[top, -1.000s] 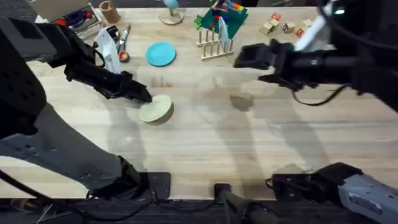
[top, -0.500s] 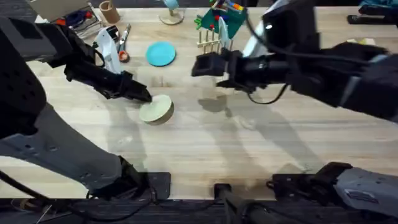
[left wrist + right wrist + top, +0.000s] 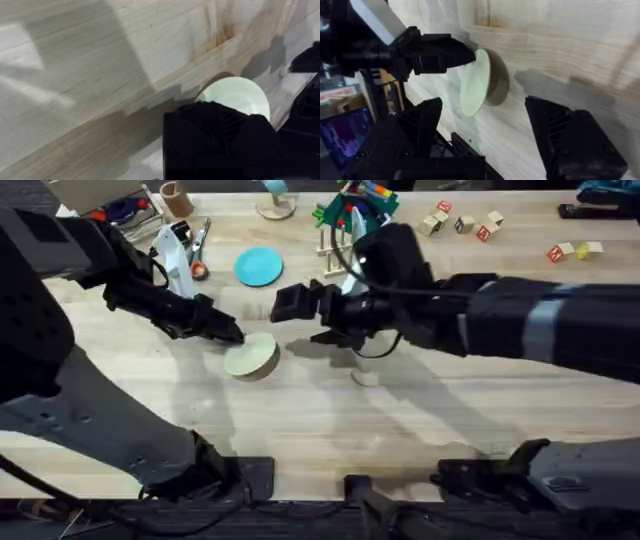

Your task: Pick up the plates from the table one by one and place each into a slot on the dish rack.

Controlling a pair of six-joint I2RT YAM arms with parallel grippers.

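The cream plate (image 3: 251, 359) stands tilted on its edge on the table (image 3: 400, 425), left of centre. My left gripper (image 3: 232, 335) is shut on its upper rim. In the right wrist view the same plate (image 3: 474, 84) leans up with the left gripper (image 3: 462, 54) pinching its top edge. My right gripper (image 3: 283, 305) has reached across the middle and hangs open just right of the plate, its fingers (image 3: 422, 122) spread wide. The light blue plate (image 3: 259, 266) lies flat farther back. The dish rack (image 3: 338, 258) stands behind my right arm, partly hidden. The left wrist view shows the cream plate (image 3: 235, 94).
A green holder (image 3: 358, 210) with colourful items sits behind the rack. Tools and a cup clutter the back left corner (image 3: 180, 230). Small wooden blocks (image 3: 460, 222) lie at the back right. The right arm's forearm spans the table's middle.
My right arm has swept from the right side leftward across the table until its gripper is beside the cream plate. The left arm and the tilted plate have stayed put.
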